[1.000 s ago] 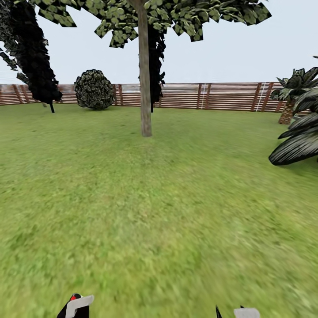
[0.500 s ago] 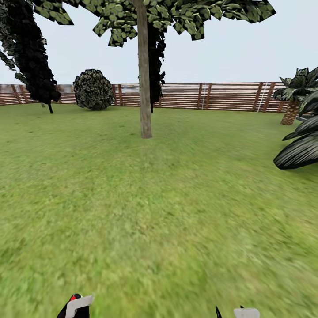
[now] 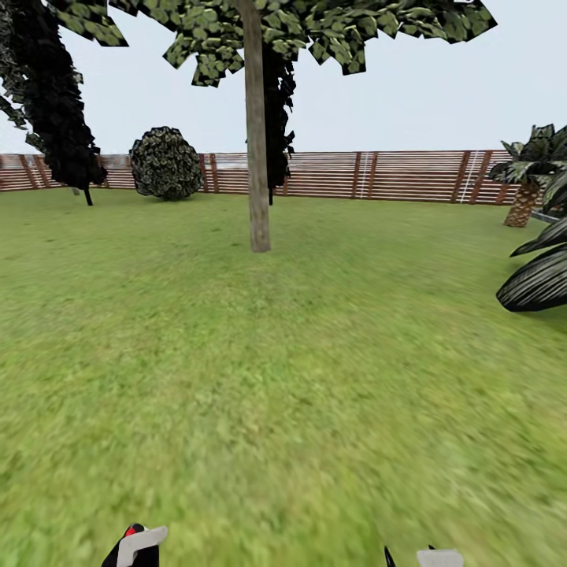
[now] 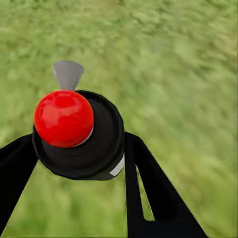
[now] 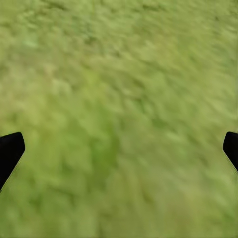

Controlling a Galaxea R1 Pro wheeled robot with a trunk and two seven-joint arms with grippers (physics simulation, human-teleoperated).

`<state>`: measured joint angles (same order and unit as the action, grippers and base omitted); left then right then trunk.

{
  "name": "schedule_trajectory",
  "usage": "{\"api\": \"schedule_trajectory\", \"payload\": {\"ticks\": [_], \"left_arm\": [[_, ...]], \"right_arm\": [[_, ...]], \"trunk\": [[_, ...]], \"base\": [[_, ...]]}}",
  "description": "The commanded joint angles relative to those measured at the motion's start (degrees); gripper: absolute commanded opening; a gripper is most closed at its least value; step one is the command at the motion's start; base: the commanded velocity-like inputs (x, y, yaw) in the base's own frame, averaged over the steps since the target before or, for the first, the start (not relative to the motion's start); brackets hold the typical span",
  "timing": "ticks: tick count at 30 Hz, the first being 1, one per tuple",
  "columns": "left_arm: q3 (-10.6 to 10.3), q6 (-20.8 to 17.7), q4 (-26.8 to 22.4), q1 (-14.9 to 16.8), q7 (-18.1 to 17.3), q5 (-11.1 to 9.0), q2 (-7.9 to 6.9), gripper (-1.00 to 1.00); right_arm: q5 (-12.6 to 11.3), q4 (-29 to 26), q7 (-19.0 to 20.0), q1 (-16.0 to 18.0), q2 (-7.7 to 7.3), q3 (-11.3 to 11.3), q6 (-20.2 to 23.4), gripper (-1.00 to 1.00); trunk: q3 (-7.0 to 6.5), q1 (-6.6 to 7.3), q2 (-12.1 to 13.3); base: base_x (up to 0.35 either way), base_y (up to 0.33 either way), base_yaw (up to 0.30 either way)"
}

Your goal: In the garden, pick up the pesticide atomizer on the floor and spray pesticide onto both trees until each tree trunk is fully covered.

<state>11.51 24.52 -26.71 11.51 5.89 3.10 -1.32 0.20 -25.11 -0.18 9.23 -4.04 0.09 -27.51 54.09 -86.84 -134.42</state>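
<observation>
One tree trunk (image 3: pixel 257 150) stands ahead of me on the lawn (image 3: pixel 236 378), upright and bare, its blocky green crown (image 3: pixel 315 27) spreading overhead. Behind it runs the brown slat fence (image 3: pixel 394 175), with a round dark bush (image 3: pixel 166 163) and a black cypress (image 3: pixel 51 102) off to the left and a short palm (image 3: pixel 526 177) at the right. My left gripper (image 4: pixel 79 163) is clenched around the pesticide atomizer (image 4: pixel 79 134), black-bodied with a red knob on top and a grey nozzle. My right gripper (image 5: pixel 119 148) hangs released over grass, fingers (image 5: pixel 10 151) spread wide, grasping nothing.
</observation>
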Motion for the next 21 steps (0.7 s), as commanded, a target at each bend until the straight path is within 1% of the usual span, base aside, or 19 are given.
{"api": "schedule_trajectory", "payload": {"ticks": [1,12,14,21], "left_arm": [[0.00,0.00,-0.01,0.00,0.00,0.00,0.00,-1.00],[0.00,0.00,-0.01,0.00,0.00,0.02,0.00,-1.00],[0.00,0.00,-0.01,0.00,0.00,0.03,0.00,-1.00],[0.00,0.00,-0.01,0.00,0.00,0.01,0.00,-1.00]], "right_arm": [[0.01,-0.01,0.00,0.00,0.00,0.00,0.00,1.00],[-0.02,-0.03,0.00,0.00,0.00,0.00,0.00,1.00],[-0.02,-0.03,0.00,0.00,0.00,0.00,0.00,1.00],[-0.02,-0.03,0.00,0.00,0.00,0.00,0.00,1.00]], "trunk": [[0.00,0.00,0.00],[0.00,0.00,0.00],[0.00,0.00,0.00],[0.26,0.00,0.00]], "base": [[0.334,0.000,0.000],[0.334,0.000,0.002],[0.334,0.000,0.114],[0.334,0.000,0.222]]}}
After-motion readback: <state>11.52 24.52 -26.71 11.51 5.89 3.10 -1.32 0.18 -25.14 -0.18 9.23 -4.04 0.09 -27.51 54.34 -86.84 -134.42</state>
